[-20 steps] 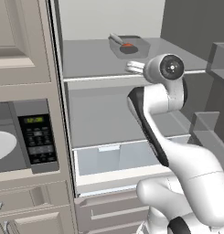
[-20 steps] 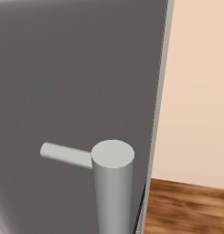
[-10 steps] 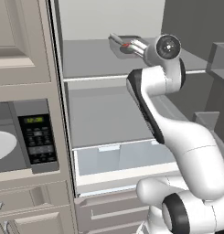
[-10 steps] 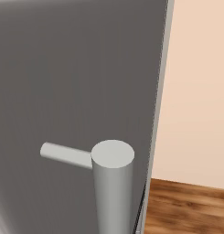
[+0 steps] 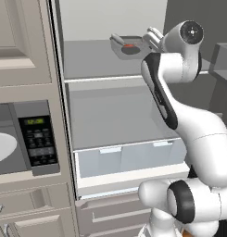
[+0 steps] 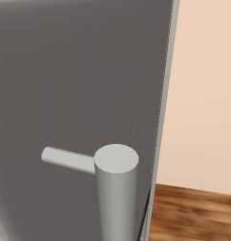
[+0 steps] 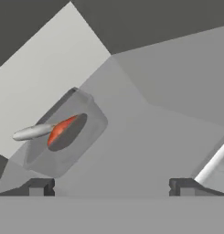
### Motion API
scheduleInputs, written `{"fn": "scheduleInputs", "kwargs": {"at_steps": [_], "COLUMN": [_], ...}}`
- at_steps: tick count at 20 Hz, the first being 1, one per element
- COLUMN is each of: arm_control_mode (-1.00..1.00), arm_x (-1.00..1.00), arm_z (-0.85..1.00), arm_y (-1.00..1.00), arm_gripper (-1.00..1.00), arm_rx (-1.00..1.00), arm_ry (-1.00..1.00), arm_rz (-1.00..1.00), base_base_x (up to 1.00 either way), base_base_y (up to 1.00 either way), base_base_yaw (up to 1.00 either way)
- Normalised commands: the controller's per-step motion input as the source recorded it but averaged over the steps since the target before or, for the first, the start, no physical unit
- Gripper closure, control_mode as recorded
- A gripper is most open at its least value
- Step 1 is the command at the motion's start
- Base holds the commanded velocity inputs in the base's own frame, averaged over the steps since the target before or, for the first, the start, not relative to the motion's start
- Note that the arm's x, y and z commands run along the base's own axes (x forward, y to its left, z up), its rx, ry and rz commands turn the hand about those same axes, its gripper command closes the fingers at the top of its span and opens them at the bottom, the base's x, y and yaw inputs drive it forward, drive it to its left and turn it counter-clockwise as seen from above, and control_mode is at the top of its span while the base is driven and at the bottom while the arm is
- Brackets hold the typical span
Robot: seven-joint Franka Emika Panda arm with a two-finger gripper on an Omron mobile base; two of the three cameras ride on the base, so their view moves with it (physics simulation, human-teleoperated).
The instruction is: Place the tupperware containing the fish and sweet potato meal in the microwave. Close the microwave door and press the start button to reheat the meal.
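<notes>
The arm has risen over the last second: in the left base view its wrist, which sat below the upper fridge shelf (image 5: pixel 91 60), now reaches up to shelf height at the upper right of the frame, with the gripper (image 5: pixel 149 37) pointing left toward the tupperware (image 5: pixel 126 46). That tub sits on the shelf at the top centre of the view, an orange-red piece showing inside it.

In the hand view the tupperware (image 7: pixel 63 135) lies left of centre, tilted by the camera's roll. The fish and sweet potato meal (image 7: pixel 51 130) is in it, the pale grey piece poking out over its left rim. The gripper (image 7: pixel 111 185) has its two dark tips standing wide apart at the bottom edge, released and holding nothing, with the tub ahead of them and off to the left, not yet between them.

The reach looks under way but not lined up; the hand likely needs to shift toward the tub before closing.

The microwave (image 5: pixel 22 143) waits at the left edge of the left base view, its white turntable (image 5: pixel 1 148) exposed and its keypad panel (image 5: pixel 38 141) lit.

The right base view shows a grey fridge door (image 6: pixel 79 94) with a bar handle (image 6: pixel 114 188).
</notes>
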Motion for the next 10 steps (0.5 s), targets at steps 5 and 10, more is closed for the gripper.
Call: {"fn": "scheduleInputs", "kwargs": {"at_steps": [5, 10], "arm_control_mode": [-1.0, -1.0], "arm_x": [0.41, 0.53], "arm_z": [-0.01, 0.0], "arm_y": [0.31, 0.31], "arm_gripper": [-1.0, -1.0], "arm_rx": [0.0, 0.0], "arm_ry": [0.04, 0.11], "arm_rz": [0.0, 0.01], "base_base_x": [0.0, 0.0], "base_base_y": [0.0, 0.0], "base_base_yaw": [0.0, 0.0]}}
